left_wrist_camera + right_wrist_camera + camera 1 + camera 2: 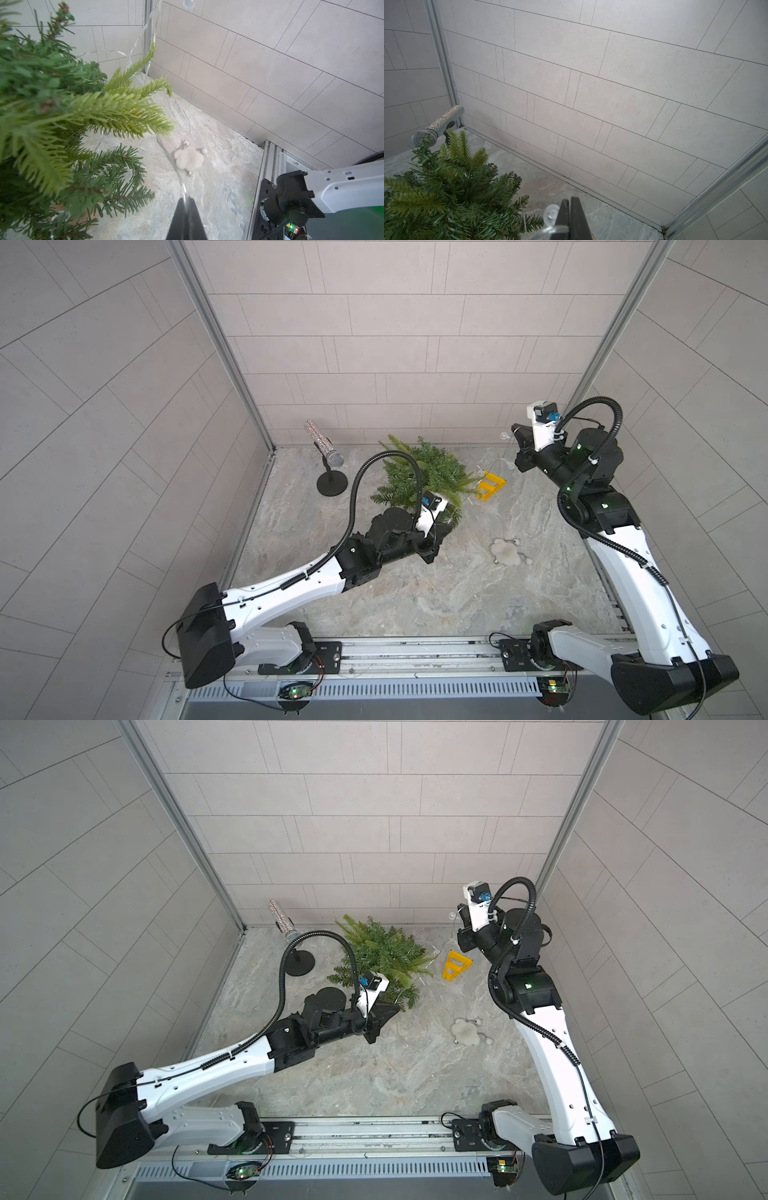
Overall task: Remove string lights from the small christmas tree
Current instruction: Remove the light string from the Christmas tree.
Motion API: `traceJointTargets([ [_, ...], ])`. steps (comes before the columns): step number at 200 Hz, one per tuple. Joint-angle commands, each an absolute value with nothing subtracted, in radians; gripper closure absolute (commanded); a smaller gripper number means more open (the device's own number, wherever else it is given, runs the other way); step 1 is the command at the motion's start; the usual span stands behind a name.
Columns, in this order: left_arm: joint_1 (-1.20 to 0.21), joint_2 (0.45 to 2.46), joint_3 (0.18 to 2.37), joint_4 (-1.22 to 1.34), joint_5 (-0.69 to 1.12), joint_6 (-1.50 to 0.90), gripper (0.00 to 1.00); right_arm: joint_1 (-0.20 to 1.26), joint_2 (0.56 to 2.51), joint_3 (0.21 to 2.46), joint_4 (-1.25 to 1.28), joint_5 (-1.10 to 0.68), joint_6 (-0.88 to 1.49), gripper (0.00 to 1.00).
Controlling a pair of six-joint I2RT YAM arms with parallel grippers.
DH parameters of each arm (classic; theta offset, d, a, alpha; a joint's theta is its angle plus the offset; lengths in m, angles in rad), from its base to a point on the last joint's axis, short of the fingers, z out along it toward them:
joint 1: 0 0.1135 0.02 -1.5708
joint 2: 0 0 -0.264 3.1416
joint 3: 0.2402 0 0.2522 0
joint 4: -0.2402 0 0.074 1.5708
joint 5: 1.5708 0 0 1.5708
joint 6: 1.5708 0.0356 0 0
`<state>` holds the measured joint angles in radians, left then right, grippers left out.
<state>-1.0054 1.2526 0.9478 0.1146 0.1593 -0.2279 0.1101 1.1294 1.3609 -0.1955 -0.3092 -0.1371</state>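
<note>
Both grippers are pinched shut on the string lights (pixel 550 214). Largest on the marbled table (pixel 415 605) is the tree (pixel 419 472), set near the back wall between the two arms. The left gripper (pixel 185 200) sits low against the tree's near side, with its tips at the edge of the outer branches in both top views. From those tips the thin clear wire rises past a light-green branch and climbs along the corner post, with one bulb high up. The right gripper (pixel 569 200) is raised well to the tree's right, apart from the branches. A round bulb sits just beside one of its fingers and a loop of wire crosses below. Left of the tree stands a glittery microphone (pixel 328 450). A yellow plastic piece (pixel 491 487) lies between the tree and the right gripper, and a fluffy white toy (pixel 505 552) lies nearer the front.
</note>
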Motion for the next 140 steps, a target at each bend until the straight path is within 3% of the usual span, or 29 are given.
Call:
traceJointTargets([
  [1,-1.026,1.271,0.975,0.11,0.149,-0.217,1.0,0.106,1.126,1.344,-0.171,-0.31,-0.135,1.0],
  [113,-1.069,1.416,0.984,0.12,0.19,-0.261,0.98,0.107,1.126,1.249,-0.157,-0.233,-0.132,1.0],
  [140,-1.083,1.44,0.991,0.122,0.202,-0.273,0.89,0.106,1.122,1.21,-0.137,-0.199,-0.126,1.0],
])
